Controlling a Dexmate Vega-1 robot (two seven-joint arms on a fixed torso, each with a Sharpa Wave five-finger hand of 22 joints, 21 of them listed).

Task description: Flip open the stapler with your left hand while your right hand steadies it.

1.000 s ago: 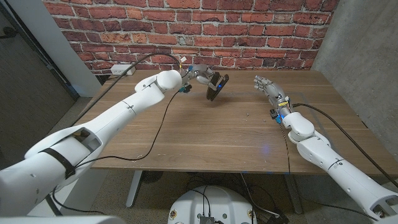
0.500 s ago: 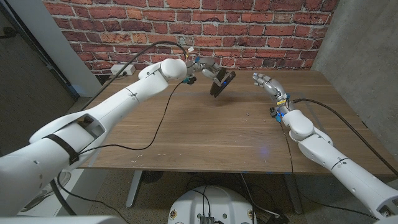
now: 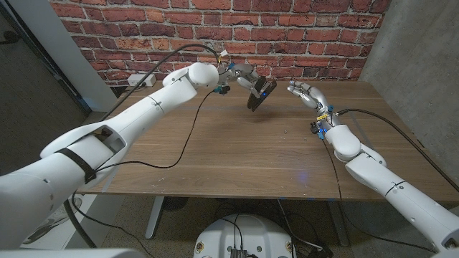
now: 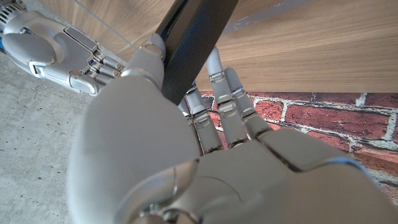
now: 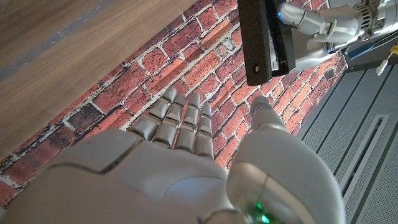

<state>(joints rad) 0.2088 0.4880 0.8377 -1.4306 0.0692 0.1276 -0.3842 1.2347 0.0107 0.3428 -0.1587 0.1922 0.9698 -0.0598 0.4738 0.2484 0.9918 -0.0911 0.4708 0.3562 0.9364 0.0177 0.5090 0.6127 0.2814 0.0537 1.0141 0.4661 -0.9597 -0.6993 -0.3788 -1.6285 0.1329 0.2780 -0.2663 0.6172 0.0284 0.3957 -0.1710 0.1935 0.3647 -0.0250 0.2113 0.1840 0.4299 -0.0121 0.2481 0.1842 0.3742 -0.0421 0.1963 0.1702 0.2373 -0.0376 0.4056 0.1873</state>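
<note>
My right hand (image 3: pixel 305 93) hovers above the wooden table (image 3: pixel 237 154) at about one o'clock, fingers spread, holding nothing. Just beside it at twelve o'clock, my left hand (image 3: pixel 246 76) grips the black stapler (image 3: pixel 260 94), tilted, clear of the tabletop.

A black stapler (image 3: pixel 259 95) hangs tilted above the tabletop (image 3: pixel 237 154), gripped by the left hand (image 3: pixel 244 77), closed.
</note>
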